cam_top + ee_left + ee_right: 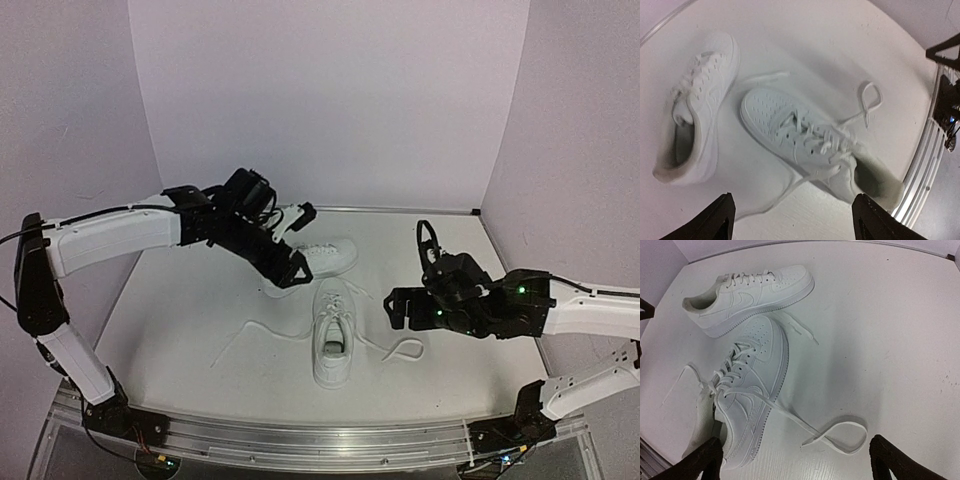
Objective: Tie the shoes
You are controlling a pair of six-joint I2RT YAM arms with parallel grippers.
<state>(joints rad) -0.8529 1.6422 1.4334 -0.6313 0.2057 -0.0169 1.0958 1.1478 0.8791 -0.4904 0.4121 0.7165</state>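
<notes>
Two white shoes lie mid-table. The nearer shoe points its toe away from the arm bases, and its laces are loose. One lace trails left across the table. The other ends in a flat loop on the right. The second shoe lies crosswise behind it. My left gripper hangs open above the far shoe, holding nothing. My right gripper stands open to the right of the near shoe, above the loop, also empty.
White walls close in the table at the back and on both sides. A metal rail runs along the near edge by the arm bases. A short lace end from the far shoe lies between the two shoes.
</notes>
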